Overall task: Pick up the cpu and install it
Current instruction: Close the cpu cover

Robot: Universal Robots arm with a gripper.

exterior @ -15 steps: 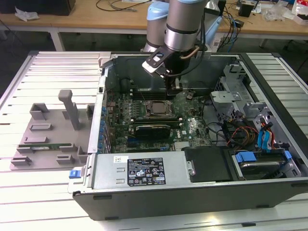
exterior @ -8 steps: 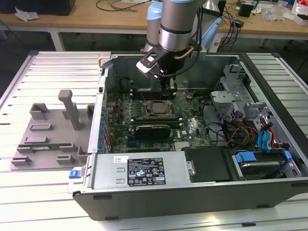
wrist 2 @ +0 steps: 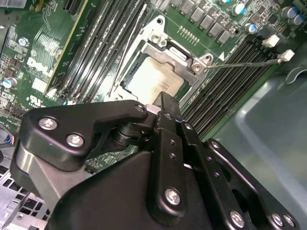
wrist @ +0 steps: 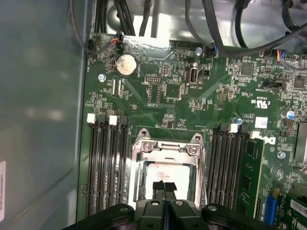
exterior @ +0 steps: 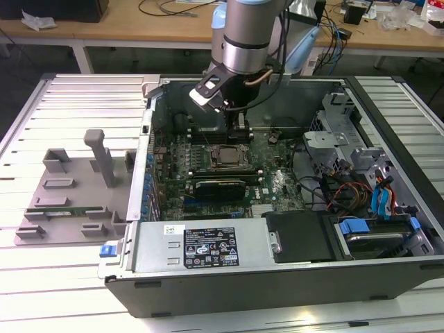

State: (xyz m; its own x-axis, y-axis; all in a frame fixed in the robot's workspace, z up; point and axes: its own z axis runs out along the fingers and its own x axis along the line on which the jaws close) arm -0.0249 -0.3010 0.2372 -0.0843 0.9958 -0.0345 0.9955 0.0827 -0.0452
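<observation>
The hand (exterior: 241, 137) hangs above the cpu (exterior: 226, 157).

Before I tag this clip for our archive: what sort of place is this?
Likely a robotics or electronics lab: an open computer case lies on a slatted metal table, wooden desks strewn with cables stand behind, and the gripper hangs over the cpu in its motherboard socket.

Arm: your arm (exterior: 243, 35) is reaching straight down from above.
Gripper: your gripper (wrist: 164, 188) is pointing downward, its jaws pressing together.
</observation>
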